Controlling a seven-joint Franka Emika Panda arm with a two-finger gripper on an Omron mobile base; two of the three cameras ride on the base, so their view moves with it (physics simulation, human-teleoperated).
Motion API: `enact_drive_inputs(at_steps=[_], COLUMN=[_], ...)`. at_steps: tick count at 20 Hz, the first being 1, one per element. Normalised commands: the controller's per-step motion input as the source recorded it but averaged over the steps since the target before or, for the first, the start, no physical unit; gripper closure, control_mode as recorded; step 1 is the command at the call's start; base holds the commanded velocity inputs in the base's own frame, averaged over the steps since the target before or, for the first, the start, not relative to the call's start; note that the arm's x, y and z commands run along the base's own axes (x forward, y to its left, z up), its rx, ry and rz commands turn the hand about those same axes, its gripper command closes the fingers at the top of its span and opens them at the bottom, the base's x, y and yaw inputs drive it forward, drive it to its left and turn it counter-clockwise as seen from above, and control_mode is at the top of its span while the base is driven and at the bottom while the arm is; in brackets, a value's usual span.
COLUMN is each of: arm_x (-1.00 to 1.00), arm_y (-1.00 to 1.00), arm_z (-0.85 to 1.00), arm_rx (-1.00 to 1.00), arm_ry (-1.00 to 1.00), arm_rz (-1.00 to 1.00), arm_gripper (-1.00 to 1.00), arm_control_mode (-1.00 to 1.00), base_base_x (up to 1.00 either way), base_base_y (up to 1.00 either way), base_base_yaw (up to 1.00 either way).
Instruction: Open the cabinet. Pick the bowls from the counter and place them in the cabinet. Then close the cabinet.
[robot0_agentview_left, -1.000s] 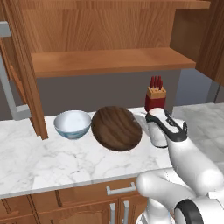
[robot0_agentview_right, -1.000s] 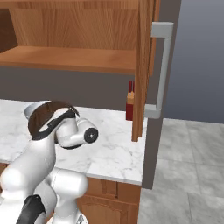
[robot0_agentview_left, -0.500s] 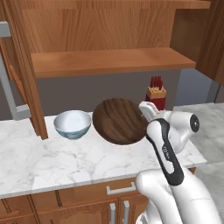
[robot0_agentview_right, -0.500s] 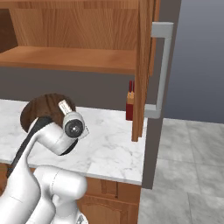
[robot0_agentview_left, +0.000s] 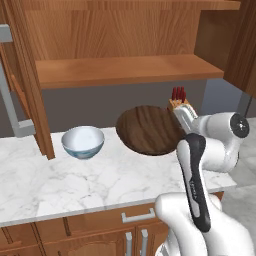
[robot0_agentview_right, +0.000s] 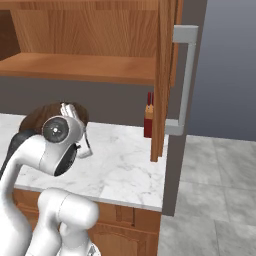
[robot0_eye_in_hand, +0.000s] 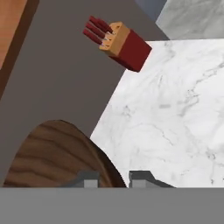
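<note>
No readable text, labels, brands or numbers anywhere.

We see a dark wooden bowl (robot0_agentview_left: 149, 130) with clear grain, matt. Left of it the white bowl (robot0_agentview_left: 83, 142) looks glossy, glazed. The table (robot0_agentview_left: 100, 177) is smooth veined marble; the cabinet (robot0_agentview_left: 125, 70) above is reddish wood.
</note>
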Motion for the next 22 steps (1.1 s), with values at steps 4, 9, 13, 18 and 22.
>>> enact_drive_inputs(at_steps=[4,9,13,18,22], arm_x=[-0.83,-0.91,-0.88,-0.55,-0.46], arm_y=[-0.19,-0.07,-0.12,0.00,0.00], arm_z=[0.55,0.48,0.60,0.62,0.61], arm_rx=[0.00,-0.01,0.00,0.00,0.00], arm_ry=[0.13,0.12,0.08,-0.02,-0.14], arm_rz=[-0.22,-0.26,-0.29,-0.17,-0.04], arm_gripper=[1.00,1.00,1.00,1.00,1.00], arm_control_mode=[-1.00,-1.00,-1.00,-1.00,-1.00], base_base_x=[0.00,0.00,0.00,0.00,0.00], base_base_y=[0.00,0.00,0.00,0.00,0.00], base_base_yaw=[0.00,0.00,0.00,0.00,0.00])
